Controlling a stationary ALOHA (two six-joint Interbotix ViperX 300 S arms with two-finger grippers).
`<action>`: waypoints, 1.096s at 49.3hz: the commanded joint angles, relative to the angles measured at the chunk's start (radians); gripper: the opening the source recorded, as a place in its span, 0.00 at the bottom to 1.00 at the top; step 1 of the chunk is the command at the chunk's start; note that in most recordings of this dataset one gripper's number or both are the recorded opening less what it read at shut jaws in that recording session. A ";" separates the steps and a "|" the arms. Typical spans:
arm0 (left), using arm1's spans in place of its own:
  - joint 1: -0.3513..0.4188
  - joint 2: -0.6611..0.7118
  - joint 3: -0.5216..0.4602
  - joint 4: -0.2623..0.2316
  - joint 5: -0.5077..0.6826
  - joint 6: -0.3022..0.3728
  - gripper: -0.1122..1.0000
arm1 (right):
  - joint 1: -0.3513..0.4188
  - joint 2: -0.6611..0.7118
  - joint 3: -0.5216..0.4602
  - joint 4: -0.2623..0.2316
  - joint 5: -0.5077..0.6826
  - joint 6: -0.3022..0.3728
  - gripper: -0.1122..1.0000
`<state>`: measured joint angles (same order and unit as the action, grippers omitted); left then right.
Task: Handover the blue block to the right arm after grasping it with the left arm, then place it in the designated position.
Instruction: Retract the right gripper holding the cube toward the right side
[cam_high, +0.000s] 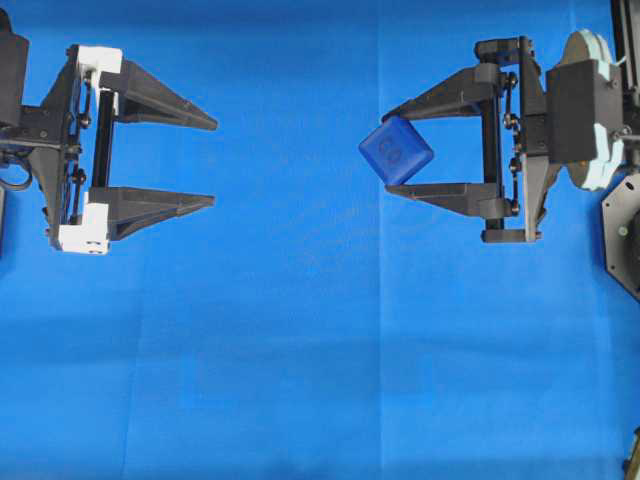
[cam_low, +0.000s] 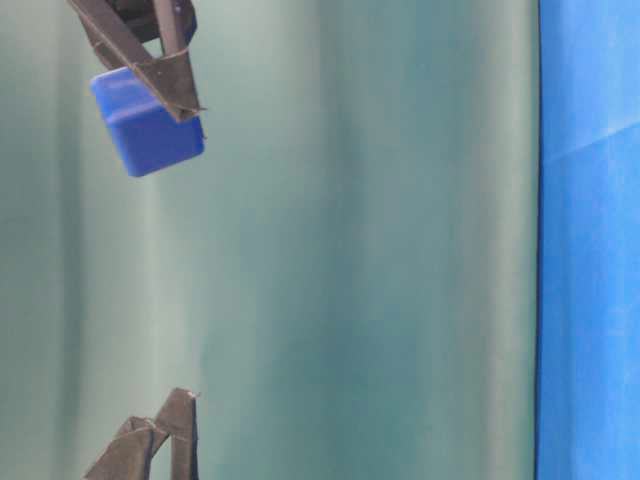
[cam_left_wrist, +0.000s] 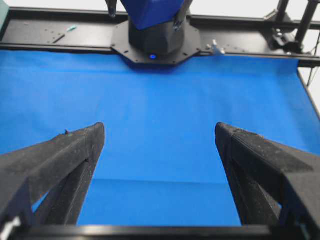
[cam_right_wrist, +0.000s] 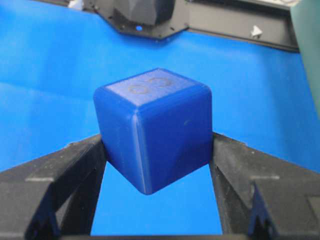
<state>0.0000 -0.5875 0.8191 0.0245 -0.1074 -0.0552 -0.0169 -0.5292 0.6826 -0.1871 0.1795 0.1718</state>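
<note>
The blue block is pinched between the fingertips of my right gripper, turned so one corner points back toward the wrist. In the right wrist view the blue block fills the gap at my right gripper, both pads pressed on its sides, embossed face up. The table-level view shows the blue block held clear of the cloth. My left gripper, the one with white mounts, hangs at the left, wide open and holding nothing. The left wrist view shows only cloth at my left gripper.
Bright blue cloth covers the table. The right arm's base stands on a black frame rail at the cloth's far edge in the left wrist view. A green curtain backs the table-level view.
</note>
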 joint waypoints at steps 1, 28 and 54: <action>0.000 -0.003 -0.018 0.000 -0.009 -0.002 0.94 | 0.002 -0.006 -0.011 0.012 0.034 0.003 0.59; 0.000 -0.003 -0.018 0.000 -0.014 -0.002 0.94 | 0.018 0.000 -0.011 0.080 0.331 0.003 0.59; 0.000 -0.005 -0.018 0.000 -0.014 -0.002 0.94 | 0.018 0.000 -0.009 0.080 0.311 0.002 0.59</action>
<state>0.0000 -0.5875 0.8191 0.0245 -0.1074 -0.0568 0.0000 -0.5246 0.6842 -0.1104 0.4985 0.1718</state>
